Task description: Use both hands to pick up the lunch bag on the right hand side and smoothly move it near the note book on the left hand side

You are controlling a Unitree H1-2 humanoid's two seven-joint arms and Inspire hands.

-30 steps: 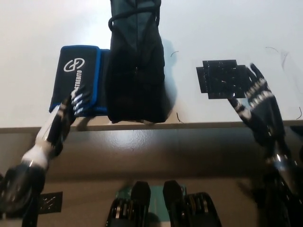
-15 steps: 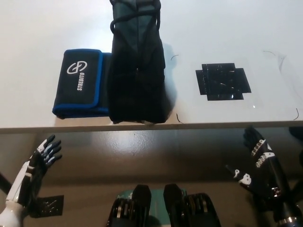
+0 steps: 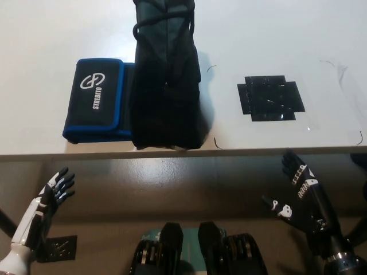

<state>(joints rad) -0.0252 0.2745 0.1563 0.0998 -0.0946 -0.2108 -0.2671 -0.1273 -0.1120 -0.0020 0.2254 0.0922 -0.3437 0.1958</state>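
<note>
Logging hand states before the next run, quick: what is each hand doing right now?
Left hand: open, holding nothing, below the table edge.
Right hand: open, holding nothing, below the table edge, away from the lunch bag.

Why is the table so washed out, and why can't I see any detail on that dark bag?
Head view: bright light overexposes the white table, so its surface looks flat and featureless; the black lunch bag goes nearly solid dark, its folds barely readable; the bag throws a soft shadow to its right; below the table edge it is dim, so the left hand and right hand look murky.
</note>
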